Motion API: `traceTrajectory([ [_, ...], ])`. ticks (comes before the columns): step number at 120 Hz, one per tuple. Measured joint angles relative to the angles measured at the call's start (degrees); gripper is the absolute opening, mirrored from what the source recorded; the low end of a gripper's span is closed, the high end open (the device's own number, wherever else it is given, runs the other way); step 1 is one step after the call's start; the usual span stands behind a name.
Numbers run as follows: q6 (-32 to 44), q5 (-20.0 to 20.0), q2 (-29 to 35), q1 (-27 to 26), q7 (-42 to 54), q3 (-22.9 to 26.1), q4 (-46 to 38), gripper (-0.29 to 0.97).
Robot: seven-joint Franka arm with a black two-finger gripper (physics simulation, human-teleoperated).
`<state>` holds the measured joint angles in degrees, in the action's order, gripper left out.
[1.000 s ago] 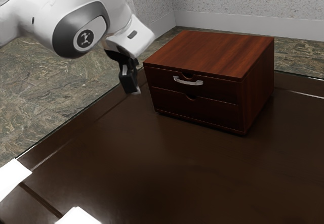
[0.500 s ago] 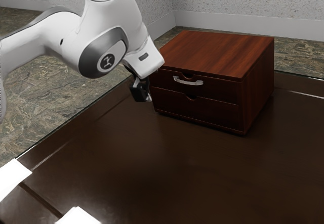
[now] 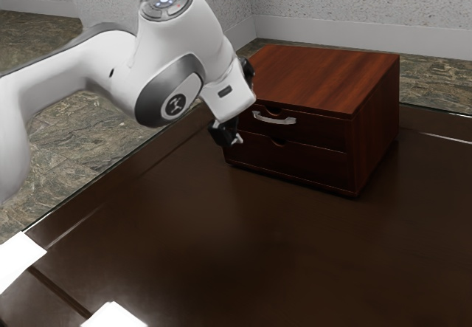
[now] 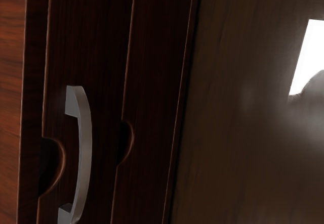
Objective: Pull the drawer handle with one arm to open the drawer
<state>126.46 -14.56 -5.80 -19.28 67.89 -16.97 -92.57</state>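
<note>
White arm [image 3: 88, 69] with rounded links; grey joint cap [image 3: 173, 104] bearing a small mark; black gripper [image 3: 226, 136].

Your hand [image 3: 225, 133] mostly hidden behind the arm [image 3: 173, 83] beside the cabinet [image 3: 324, 76], cabinet's front corner covered too, handle [image 4: 85, 133] end cut off in your wrist view

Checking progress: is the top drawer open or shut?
Shut: the top drawer front sits flush with the lower drawer; the gripper is off its handle.
</note>
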Motion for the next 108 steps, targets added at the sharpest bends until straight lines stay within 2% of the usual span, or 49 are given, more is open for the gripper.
traceTrajectory([
  [58, 5.5, 0.1, -5.1, 1.1, 3.0, 0.1, 0.7, 0.68],
  [108, 8.1, 2.0, -9.5, 2.3, 4.2, 0.0, 2.7, 0.68],
])
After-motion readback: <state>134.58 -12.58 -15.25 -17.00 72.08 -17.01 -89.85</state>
